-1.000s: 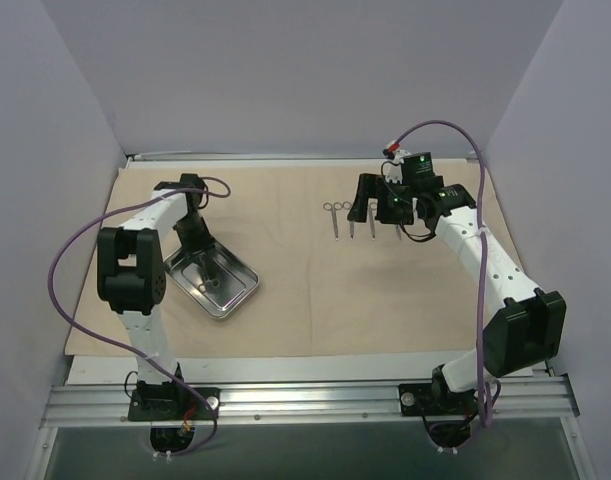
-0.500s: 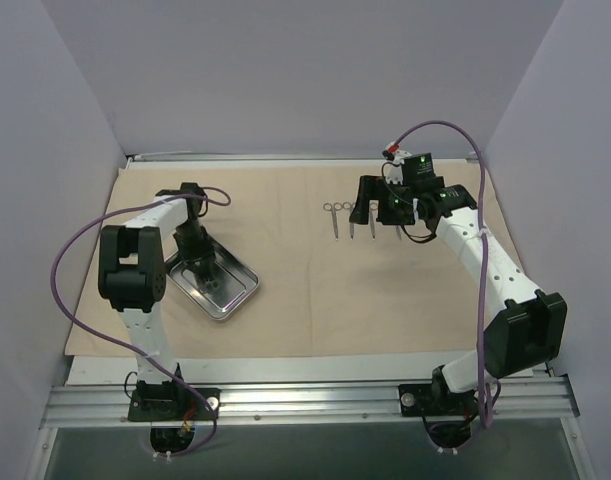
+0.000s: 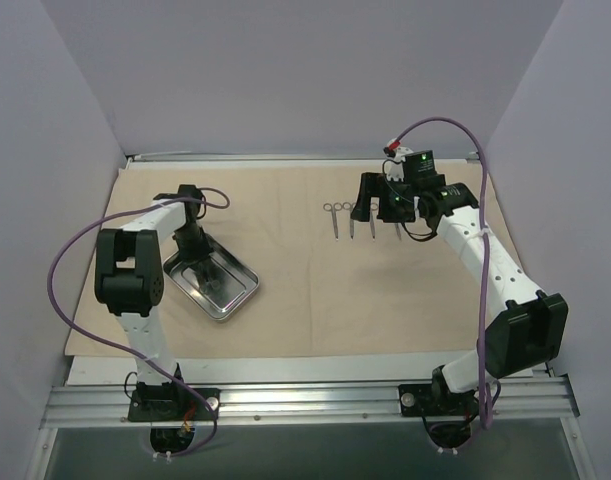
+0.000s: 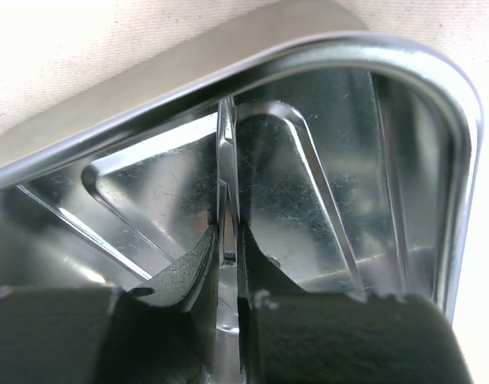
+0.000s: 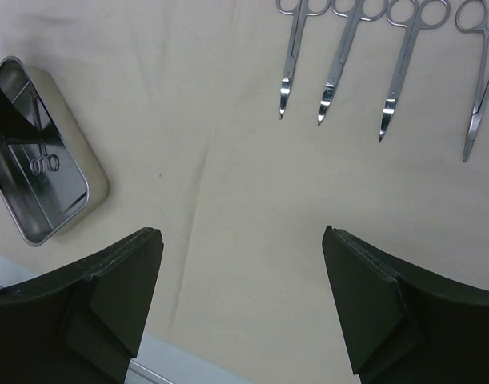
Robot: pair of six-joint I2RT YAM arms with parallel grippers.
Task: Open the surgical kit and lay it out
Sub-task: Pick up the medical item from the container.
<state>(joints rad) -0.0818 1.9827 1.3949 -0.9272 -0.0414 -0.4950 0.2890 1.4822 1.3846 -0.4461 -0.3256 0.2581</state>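
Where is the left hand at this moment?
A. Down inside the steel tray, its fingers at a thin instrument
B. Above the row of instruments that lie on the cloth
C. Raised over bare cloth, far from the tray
A: the left wrist view shows the left hand down inside the steel tray, with its fingers closed on a thin silver instrument.

In the left wrist view the tray point(image 4: 436, 80) runs off every edge. The thin steel strip point(image 4: 226, 144) pinched between the left gripper's point(image 4: 226, 240) fingers is a blurred sliver, its lower end lost between them. From above, that gripper covers the tray's far corner. In the right wrist view the top edge cuts the scissors' point(image 5: 327, 92) rings, and the left edge cuts the tray.
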